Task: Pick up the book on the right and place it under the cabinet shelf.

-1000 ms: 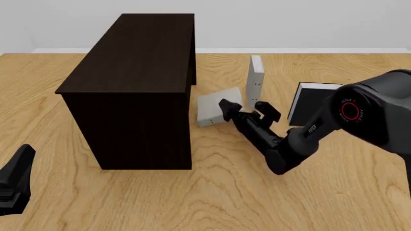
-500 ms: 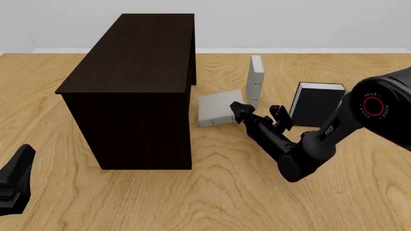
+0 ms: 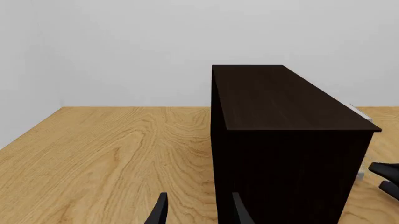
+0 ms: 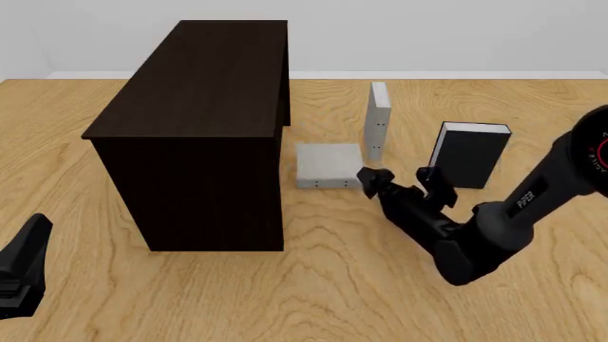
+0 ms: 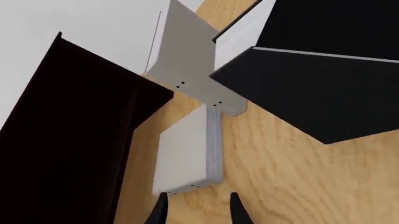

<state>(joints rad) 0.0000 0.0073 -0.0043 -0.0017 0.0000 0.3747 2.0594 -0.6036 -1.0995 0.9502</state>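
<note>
The right pincer (image 4: 406,177) stands apart, empty, just before the flat grey book (image 4: 328,165) beside the cabinet shelf (image 4: 204,121).

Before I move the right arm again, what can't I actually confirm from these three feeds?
- Left gripper: cut off by the bottom edge in the left wrist view, only a dark stub at the front view's corner.
- Space under the cabinet shelf: no view shows an opening.
- Upright grey book: the dots on its spine are too small to read in the front view.

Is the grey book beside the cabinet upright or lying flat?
Lying flat: the grey book shows its broad cover upward, unlike the second grey book standing behind it.
</note>
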